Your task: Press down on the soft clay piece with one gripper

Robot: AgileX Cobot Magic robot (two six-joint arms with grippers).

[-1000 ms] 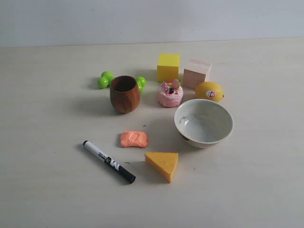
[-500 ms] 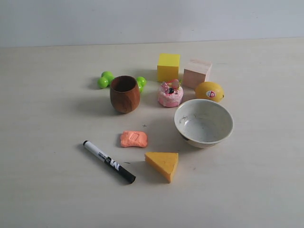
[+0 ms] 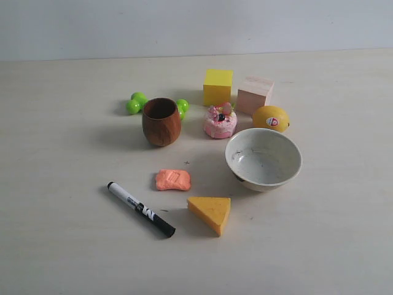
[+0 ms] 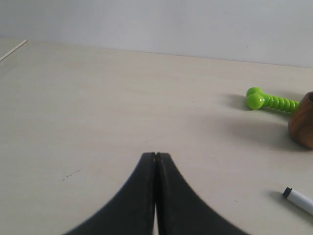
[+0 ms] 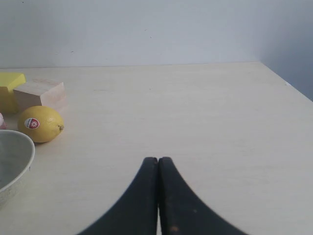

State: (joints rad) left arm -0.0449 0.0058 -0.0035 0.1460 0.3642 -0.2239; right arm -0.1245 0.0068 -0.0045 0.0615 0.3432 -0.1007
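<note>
**The soft clay piece (image 3: pixel 173 180) lies flat on the surface (image 3: pixel 73 246)**

Nearest lie the black marker (image 3: pixel 140 209) and the cheese wedge (image 3: pixel 210 213). Just beyond them, the soft clay piece rests flat and touches neither. Farther back stand the white bowl (image 3: pixel 264 183) and the wooden cup (image 3: pixel 161 121). In the wrist views, the left gripper (image 4: pixel 155 156) and the right gripper (image 5: pixel 158 159) are each clenched, jaws pressed together and grasping nothing.

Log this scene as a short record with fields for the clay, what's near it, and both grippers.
clay: soft clay piece, flat on table, nothing touching it
nearby: marker, cheese wedge, bowl, all apart from it
left gripper: fingers shut, empty
right gripper: fingers shut, empty
press: neither gripper at the clay
</note>
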